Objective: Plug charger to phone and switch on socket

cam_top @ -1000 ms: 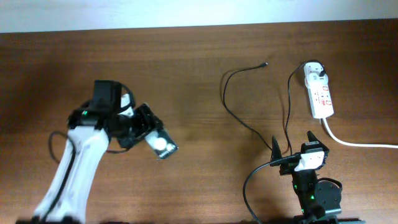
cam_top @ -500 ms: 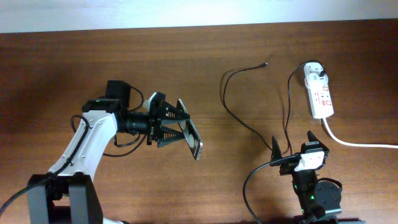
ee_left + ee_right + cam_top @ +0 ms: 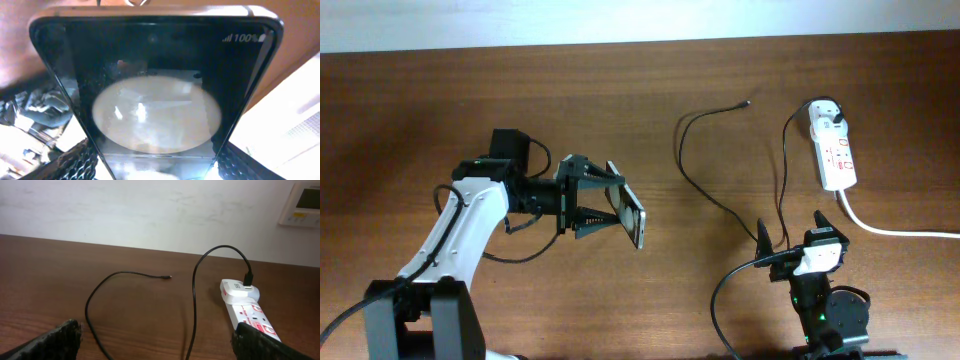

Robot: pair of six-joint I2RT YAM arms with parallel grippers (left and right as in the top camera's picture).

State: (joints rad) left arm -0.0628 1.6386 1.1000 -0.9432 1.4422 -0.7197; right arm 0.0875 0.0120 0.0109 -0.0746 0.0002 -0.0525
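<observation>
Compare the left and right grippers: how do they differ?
The left gripper is shut on the phone, held on edge; the right gripper is open and empty. The left gripper is out over the table; the right gripper sits at its near edge. Both are black.

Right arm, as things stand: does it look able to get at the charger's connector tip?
Probably yes. The right end effector is open and empty, and the connector tip lies exposed on the table ahead of it, only the charger's own cable nearby.
</observation>
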